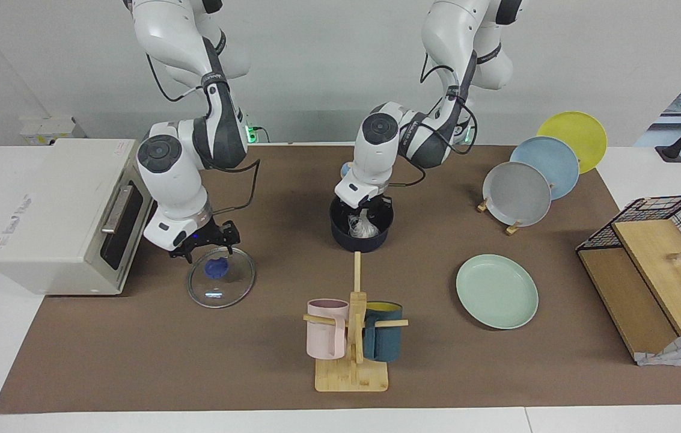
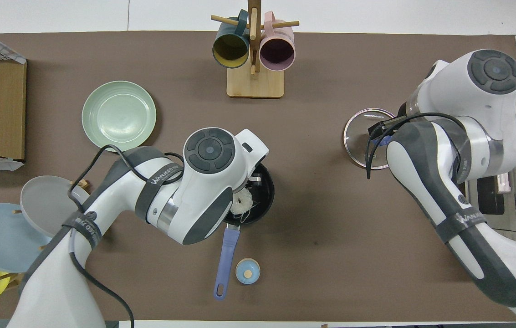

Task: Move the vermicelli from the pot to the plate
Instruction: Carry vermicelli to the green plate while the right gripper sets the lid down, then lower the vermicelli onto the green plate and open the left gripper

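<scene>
Left claw [image 1: 365,215] is sunk into the pot [image 1: 360,236] in the facing view, its fingers down among the pale noodles [image 1: 362,227]; whether they are pinched on a clump or only parted around it cannot be told. The pot stands in the middle of the desk [image 1: 136,361], close to the robots, and the mint-green plate [image 1: 497,291] lies bare, farther from the robots and toward the left arm's end, probably a short carry for that arm. Right claw [image 1: 211,242] sits low over the blue knob of a glass lid [image 1: 221,277] lying flat in front of the toaster oven [image 1: 58,213], likely set aside to free the pot's mouth; its fingers are wide open. From overhead, the left arm's wrist hides most of the pot [image 2: 264,191], with a tuft of noodles [image 2: 242,205] showing by the rim and the blue handle pointing back at the robots. The plate [image 2: 119,115] is empty, so no noodles have crossed. Both arms carry a band reading "WANJEED"; the lid [image 2: 358,136] bears small lettering too fine to read.
</scene>
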Controlling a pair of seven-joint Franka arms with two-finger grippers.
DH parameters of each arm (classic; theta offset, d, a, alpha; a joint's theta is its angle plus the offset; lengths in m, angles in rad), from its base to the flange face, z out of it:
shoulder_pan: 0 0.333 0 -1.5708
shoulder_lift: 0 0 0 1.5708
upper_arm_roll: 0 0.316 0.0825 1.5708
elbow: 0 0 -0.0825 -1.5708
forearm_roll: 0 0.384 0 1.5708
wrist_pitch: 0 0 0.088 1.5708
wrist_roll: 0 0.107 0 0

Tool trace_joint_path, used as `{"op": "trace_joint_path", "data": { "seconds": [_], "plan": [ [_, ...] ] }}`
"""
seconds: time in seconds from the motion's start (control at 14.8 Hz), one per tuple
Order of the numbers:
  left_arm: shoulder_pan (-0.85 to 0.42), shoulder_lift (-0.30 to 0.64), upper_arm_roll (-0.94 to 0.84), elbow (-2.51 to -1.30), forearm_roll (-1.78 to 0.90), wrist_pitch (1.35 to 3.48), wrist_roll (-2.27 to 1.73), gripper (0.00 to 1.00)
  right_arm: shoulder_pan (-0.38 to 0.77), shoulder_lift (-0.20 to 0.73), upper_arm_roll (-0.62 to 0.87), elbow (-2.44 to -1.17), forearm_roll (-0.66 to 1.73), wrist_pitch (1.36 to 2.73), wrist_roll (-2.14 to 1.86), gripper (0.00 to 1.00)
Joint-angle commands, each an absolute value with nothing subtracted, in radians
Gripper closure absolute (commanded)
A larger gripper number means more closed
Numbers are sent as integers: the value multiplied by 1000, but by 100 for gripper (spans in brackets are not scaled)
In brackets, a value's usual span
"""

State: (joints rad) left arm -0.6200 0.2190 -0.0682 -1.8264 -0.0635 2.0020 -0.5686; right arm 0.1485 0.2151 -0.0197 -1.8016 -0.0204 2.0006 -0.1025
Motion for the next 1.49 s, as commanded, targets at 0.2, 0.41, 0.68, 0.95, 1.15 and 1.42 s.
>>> {"op": "trace_joint_path", "data": {
  "seconds": [0.2,0.41,0.68,0.95,1.15,1.42],
  "plan": [
    [-439,164,-66,-1570,-109,1666,-441,100,130,92,-17,-1764,35,1809,-107,0],
    [-261,173,-64,-1552,-113,1686,-246,100,112,16,-18,-1772,34,1729,-92,0],
    [-114,256,-63,-1581,-109,1845,-69,100,112,-46,-20,-1772,34,1641,-51,0],
    [-91,328,-61,-1677,-103,2057,-20,100,109,-95,-23,-1764,26,1606,-37,0],
    [-87,347,-61,-1695,-101,2077,17,100,71,-97,-23,-1738,20,1545,-40,0],
    [-74,350,-60,-1710,-101,2101,56,100,37,-55,-21,-1638,9,1463,-37,0]
  ]
}}
